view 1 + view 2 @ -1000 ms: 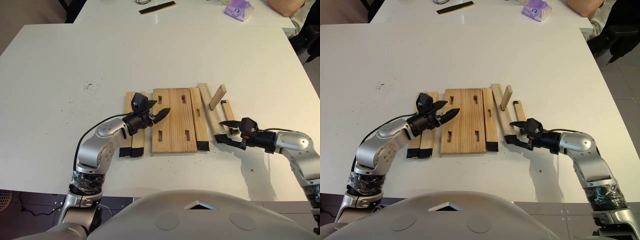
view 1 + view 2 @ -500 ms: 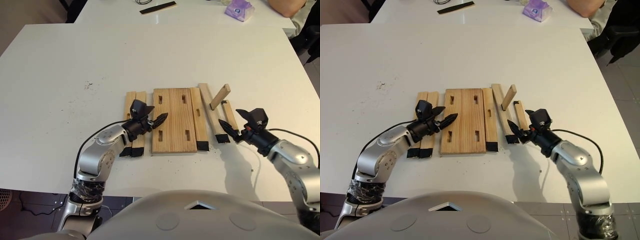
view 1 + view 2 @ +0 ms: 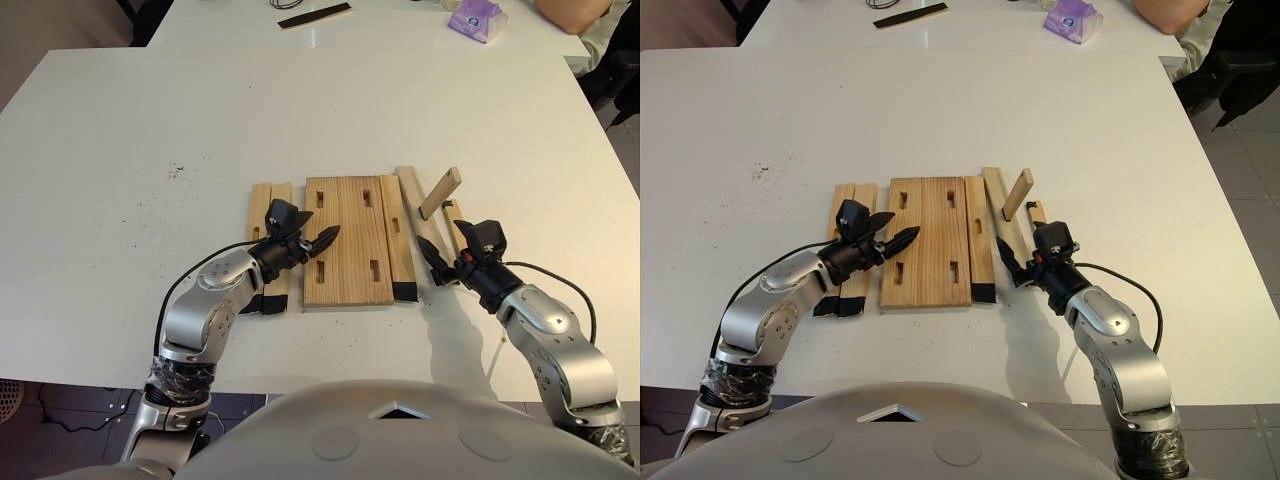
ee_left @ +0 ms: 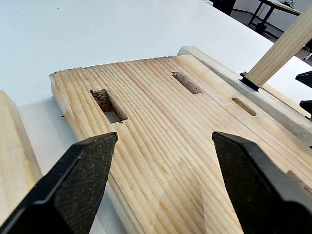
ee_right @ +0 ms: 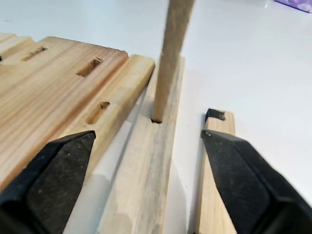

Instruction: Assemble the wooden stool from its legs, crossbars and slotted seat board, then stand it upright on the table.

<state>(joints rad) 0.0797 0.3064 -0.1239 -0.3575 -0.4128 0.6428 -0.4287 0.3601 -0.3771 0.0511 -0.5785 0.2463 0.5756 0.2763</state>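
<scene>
A wooden stool lies in pieces on a white table [image 3: 150, 120], with the slotted seat board [image 3: 347, 245] flat at the centre and its four slots facing up. Two legs [image 3: 268, 200] lie side by side just to the robot's left of the board, their black-capped ends toward the robot. A third leg [image 3: 397, 235] rests against the board's right edge, and a fourth leg [image 3: 413, 205] lies just beyond it. One crossbar [image 3: 440, 192] leans up at a tilt from that fourth leg. Its lower end appears to sit in one of the leg's slots, though the wrist view is too close to be sure. A second, shorter crossbar [image 3: 456, 222] lies flat on the table just right of the fourth leg.

The left gripper [image 4: 165, 140] hangs low over the board's left half, fingers spread wide and holding nothing, with one slot just ahead of its left finger. The right gripper [image 5: 147, 135] sits near the robot-side ends of the fourth leg and the short crossbar, its fingers likewise parted and empty, straddling the leg from above.

A scatter of dark specks [image 3: 178, 170] marks the table to the left. On a second table behind lie a black strip [image 3: 315, 14] and a purple packet [image 3: 476, 18].
</scene>
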